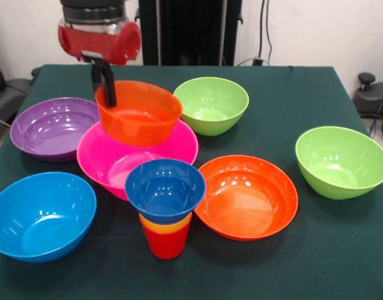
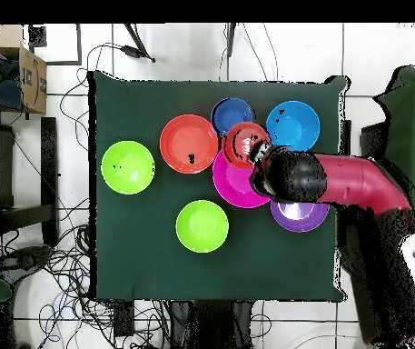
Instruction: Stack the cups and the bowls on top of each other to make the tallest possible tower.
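Observation:
My gripper (image 1: 107,94) is shut on the left rim of the small orange-red bowl (image 1: 141,114), which hangs just over the large pink bowl (image 1: 116,159). In the overhead view the small orange-red bowl (image 2: 244,143) shows beside the arm's head, which hides the fingers. Near the front edge stands the tower (image 1: 165,209): a red cup (image 1: 166,244) lowest, an orange cup (image 1: 166,224) nested in it, and the small blue bowl (image 1: 165,187) on top. The blue bowl (image 2: 232,115) hides both cups from overhead.
Standing loose around them are a purple bowl (image 1: 50,128), a light blue bowl (image 1: 41,215), a large orange-red bowl (image 1: 247,197) and two lime green bowls (image 1: 211,105) (image 1: 342,161). The green cloth (image 1: 272,269) covers the table.

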Robot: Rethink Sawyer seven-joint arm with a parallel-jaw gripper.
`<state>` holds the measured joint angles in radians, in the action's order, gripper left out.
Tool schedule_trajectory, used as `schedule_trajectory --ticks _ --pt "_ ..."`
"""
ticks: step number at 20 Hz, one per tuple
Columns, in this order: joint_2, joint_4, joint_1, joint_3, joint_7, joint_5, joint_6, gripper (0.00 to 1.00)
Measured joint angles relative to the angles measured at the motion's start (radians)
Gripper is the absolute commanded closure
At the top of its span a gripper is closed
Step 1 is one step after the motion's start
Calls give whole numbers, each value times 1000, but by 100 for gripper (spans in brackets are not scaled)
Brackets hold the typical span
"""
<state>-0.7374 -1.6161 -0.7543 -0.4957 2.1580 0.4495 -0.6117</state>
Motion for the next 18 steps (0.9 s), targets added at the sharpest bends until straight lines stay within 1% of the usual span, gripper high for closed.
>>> schedule_trajectory --ticks 5,6,12,18 --pt "69 99 60 6 0 0 -58 100" --pt "96 135 77 8 0 0 -78 100" --pt "200 269 122 10 0 -2 -157 100" --pt "232 333 131 14 0 -9 -173 100"
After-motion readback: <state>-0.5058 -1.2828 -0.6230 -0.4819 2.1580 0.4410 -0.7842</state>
